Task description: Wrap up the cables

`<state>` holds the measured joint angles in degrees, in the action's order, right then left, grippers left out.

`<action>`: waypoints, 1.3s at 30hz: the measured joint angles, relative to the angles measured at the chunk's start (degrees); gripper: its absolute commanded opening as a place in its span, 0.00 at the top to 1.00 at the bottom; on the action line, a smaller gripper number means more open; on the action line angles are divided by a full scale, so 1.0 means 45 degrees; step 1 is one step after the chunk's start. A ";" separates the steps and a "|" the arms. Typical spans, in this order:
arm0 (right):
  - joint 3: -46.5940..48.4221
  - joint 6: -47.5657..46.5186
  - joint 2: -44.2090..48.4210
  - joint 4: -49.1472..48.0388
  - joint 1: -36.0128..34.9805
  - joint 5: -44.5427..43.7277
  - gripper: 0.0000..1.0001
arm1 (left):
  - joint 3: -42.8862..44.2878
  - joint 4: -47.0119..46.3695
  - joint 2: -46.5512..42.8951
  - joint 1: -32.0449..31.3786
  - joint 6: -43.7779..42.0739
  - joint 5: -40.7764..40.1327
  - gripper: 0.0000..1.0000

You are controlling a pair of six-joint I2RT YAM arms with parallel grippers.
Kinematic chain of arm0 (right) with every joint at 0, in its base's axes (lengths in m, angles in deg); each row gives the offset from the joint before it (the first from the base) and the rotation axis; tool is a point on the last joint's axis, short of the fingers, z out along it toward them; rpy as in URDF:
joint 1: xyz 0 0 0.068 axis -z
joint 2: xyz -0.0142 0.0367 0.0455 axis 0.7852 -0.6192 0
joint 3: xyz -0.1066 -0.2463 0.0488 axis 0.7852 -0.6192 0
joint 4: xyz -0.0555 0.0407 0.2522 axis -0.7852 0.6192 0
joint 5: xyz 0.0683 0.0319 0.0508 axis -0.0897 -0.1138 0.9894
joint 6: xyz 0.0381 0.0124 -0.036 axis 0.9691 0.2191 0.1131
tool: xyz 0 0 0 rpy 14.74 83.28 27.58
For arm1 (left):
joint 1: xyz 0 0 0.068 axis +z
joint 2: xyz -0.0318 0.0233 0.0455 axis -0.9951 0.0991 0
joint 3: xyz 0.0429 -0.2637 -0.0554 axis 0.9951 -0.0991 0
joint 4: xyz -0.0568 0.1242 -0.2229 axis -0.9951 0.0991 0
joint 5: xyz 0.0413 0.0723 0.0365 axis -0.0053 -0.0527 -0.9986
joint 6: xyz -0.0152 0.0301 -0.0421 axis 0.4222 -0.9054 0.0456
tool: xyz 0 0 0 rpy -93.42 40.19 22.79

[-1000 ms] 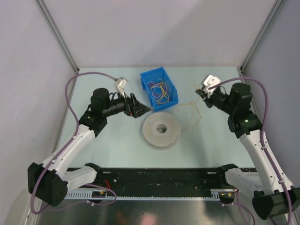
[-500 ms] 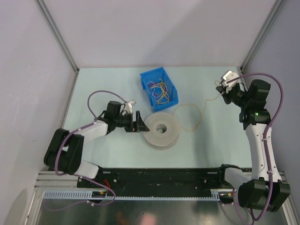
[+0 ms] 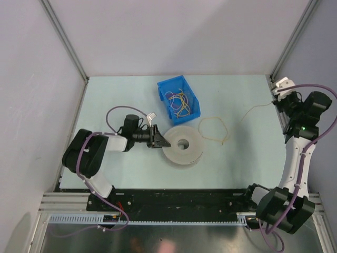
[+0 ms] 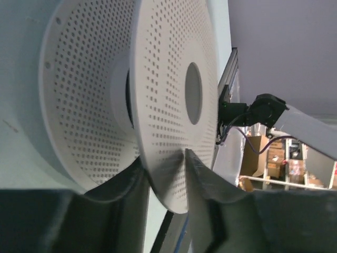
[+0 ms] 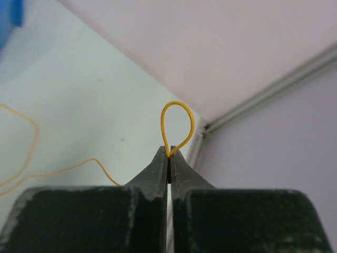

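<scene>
The pale bench carries a spool, its rim between the closing left fingers, a bin of tangled cables, and one yellow cable looping toward the far right corner, where the right fingers are clamped on its end. Wrapping looks barely begun; next, that end likely needs carrying to the spool's hub. Only the right wrist view confirms the cable grip, and the tiny loop poking past the right tips.
</scene>
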<state>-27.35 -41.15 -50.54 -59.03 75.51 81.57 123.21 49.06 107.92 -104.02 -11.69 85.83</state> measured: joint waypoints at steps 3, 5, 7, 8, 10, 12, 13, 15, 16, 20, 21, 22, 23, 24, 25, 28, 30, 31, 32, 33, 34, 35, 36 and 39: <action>-0.0005 0.0287 -0.0131 -0.0772 0.0923 0.0238 1.00 | -0.0039 -0.0583 0.0073 0.0000 0.0568 0.0491 0.97; -0.0010 0.0607 -0.0087 -0.1141 0.1229 0.0505 1.00 | -0.0039 -0.0971 -0.0034 -0.0019 0.1001 0.1049 0.99; -0.0010 0.0967 0.0044 -0.1219 0.1297 0.0923 1.00 | -0.0073 -0.1151 -0.0461 -0.0102 0.1132 0.1360 1.00; -0.0010 0.1326 0.0180 -0.1195 0.1297 0.1287 1.00 | -0.0151 -0.1107 -0.0942 -0.0131 0.1069 0.1457 1.00; -0.0015 0.1957 0.0461 -0.1151 0.1273 0.1923 1.00 | -0.0248 -0.0500 -0.1996 -0.0155 0.0515 0.1389 1.00; -0.0015 0.2696 0.0811 -0.1103 0.1117 0.2603 1.00 | -0.0185 0.0903 -0.3342 -0.0257 -0.0792 0.1088 1.00; -0.0015 0.2977 0.0947 -0.1073 0.1001 0.2837 1.00 | -0.0097 0.1651 -0.3895 -0.0325 -0.1511 0.0942 1.00; -0.0015 0.3565 0.1263 -0.0928 0.0529 0.3317 1.00 | 0.0447 0.3803 -0.5105 -0.0801 -0.3478 0.0369 1.00; -0.0015 0.3774 0.1409 -0.0806 0.0204 0.3502 1.00 | 0.0777 0.4828 -0.5634 -0.1171 -0.4561 -0.0005 1.00; -0.0015 0.3808 0.1778 0.0209 -0.1219 0.3934 1.00 | 0.1923 0.8116 -0.7014 -0.2885 -0.8616 -0.1622 1.00; -0.0015 0.3657 0.1826 0.0597 -0.1525 0.4012 1.00 | 0.2127 0.8816 -0.7213 -0.3317 -0.9559 -0.2079 1.00; -0.0015 0.3517 0.1851 0.0923 -0.1715 0.4061 1.00 | 0.2293 0.9462 -0.7349 -0.3716 -1.0423 -0.2569 1.00; -0.0015 0.3332 0.1865 0.1326 -0.1885 0.4143 1.00 | 0.2390 0.9928 -0.7417 -0.3997 -1.1069 -0.2953 1.00; -0.0015 0.3147 0.1865 0.1739 -0.2006 0.4216 1.00 | 0.2497 1.0598 -0.7451 -0.4396 -1.1958 -0.3565 1.00; -0.0019 0.2943 0.1865 0.2161 -0.2108 0.4265 1.00 | 0.2521 1.0992 -0.7465 -0.4614 -1.2497 -0.3959 1.00; -0.0019 0.2463 0.1885 0.3225 -0.2477 0.4342 1.00 | 0.2584 1.2002 -0.7665 -0.5173 -1.4134 -0.4988 1.00; -0.0024 0.2176 0.1933 0.3842 -0.2895 0.4342 1.00 | 0.2676 1.2536 -0.7883 -0.5479 -1.4824 -0.5508 0.99; -0.0024 0.2025 0.1982 0.4148 -0.3196 0.4313 1.00 | 0.2720 1.2730 -0.7970 -0.5620 -1.5052 -0.5712 0.98; -0.0024 0.1889 0.2035 0.4469 -0.3551 0.4245 1.00 | 0.2754 1.2881 -0.8038 -0.5751 -1.5271 -0.5897 0.97; -0.0024 0.1715 0.2089 0.4779 -0.3978 0.4187 1.00 | 0.2773 1.2993 -0.8092 -0.5872 -1.5484 -0.5989 0.95; -0.0024 0.1535 0.2142 0.5085 -0.4439 0.4075 1.00 | 0.2773 1.3061 -0.8140 -0.5955 -1.5645 -0.6042 0.89; -0.0024 0.1413 0.2176 0.5353 -0.4920 0.3934 1.00 | 0.2773 1.3143 -0.8179 -0.6057 -1.5844 -0.6130 0.80; -0.0024 0.1253 0.2195 0.5566 -0.5391 0.3779 1.00 | 0.2783 1.3221 -0.8218 -0.6144 -1.6004 -0.6241 0.69; -0.0024 0.1005 0.2191 0.5999 -0.6747 0.3201 1.00 | 0.3065 1.3644 -0.8218 -0.6275 -1.6354 -0.6489 0.45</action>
<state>-27.46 -36.62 -40.68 -32.04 45.15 95.98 137.00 110.46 70.94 -132.26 -85.28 56.63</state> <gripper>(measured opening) 0.018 0.354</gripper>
